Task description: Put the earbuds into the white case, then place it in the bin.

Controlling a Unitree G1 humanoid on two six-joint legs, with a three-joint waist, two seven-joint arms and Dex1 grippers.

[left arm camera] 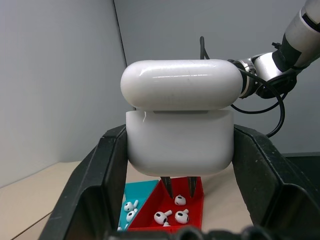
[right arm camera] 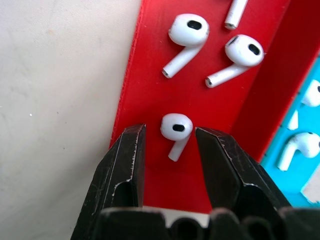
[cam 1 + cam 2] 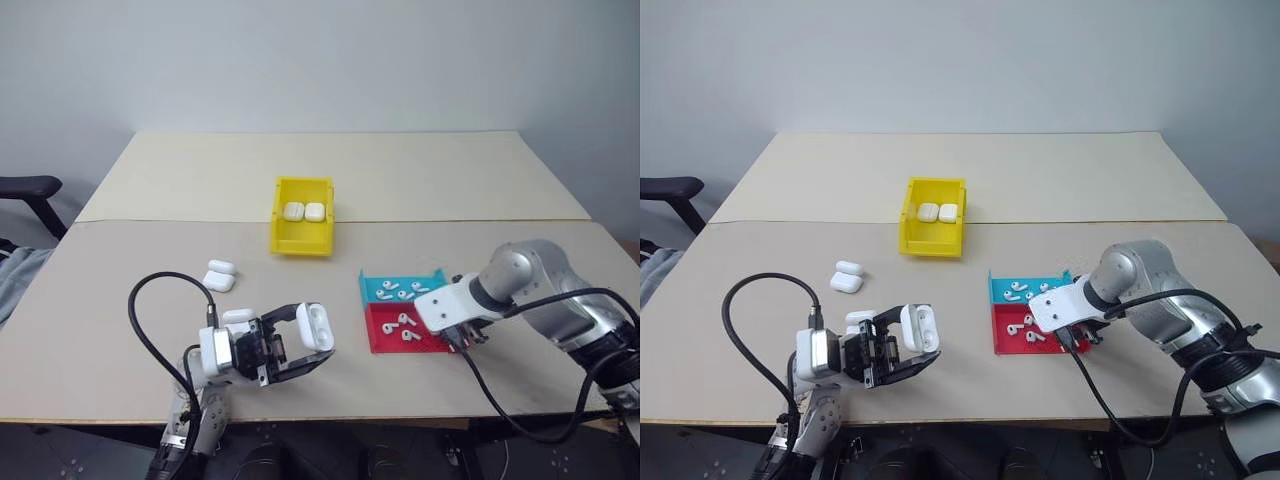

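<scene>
Nearest you, at the front left of the table (image 3: 120, 330), your left gripper (image 3: 300, 352) is pinching the white case (image 3: 314, 326) between its two black fingers, lid flipped up; the wrist view shows the case (image 1: 179, 135) wedged squarely between both fingers, held above the tabletop. Just behind that gripper another case (image 3: 238, 316) lies on the table, and farther back on the left one more case sits with its lid open.

Moving toward the middle, the yellow bin (image 3: 281, 238) stands well behind the held case, with two white cases (image 3: 304, 211) side by side inside it.

To the right of centre you have the blue tray (image 3: 385, 277) and, butted against its near edge, the red tray (image 3: 381, 341), each holding loose earbuds (image 3: 404, 291).

Farthest right, your right gripper (image 2: 170, 145) points down into the red tray (image 2: 150, 90). Its fingers (image 2: 127, 155) are partly spread, one on each side of a single earbud (image 2: 176, 129) lying on the tray floor, with a narrow gap showing on both sides, so they are not touching it. Three more earbuds (image 2: 210, 47) lie just beyond it in the same tray.
</scene>
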